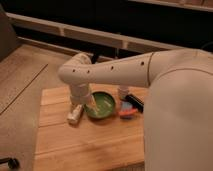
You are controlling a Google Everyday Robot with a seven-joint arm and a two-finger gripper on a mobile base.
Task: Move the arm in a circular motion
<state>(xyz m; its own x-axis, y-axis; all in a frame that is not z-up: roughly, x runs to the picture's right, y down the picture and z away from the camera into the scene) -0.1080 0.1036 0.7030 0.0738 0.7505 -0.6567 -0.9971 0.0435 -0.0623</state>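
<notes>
A green bowl [103, 106] is sitting on the wooden surface [75, 145], its left rim lying under the jaws. A small white object [75, 114] is lying just left of it, while an orange-and-blue item [128, 111] and a black one [135, 100] are lying just right.

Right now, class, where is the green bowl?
The green bowl lies mid-frame in the camera view, beside the gripper under the arm, left of an orange object.

The arm [125, 70] runs off the right and bottom edges, hiding the right side of the wooden table [75, 145]. The gripper [93, 104] hangs blurred at the left rim of the green bowl [104, 107]. The small objects [131, 107] beside it are too indistinct to identify.
</notes>
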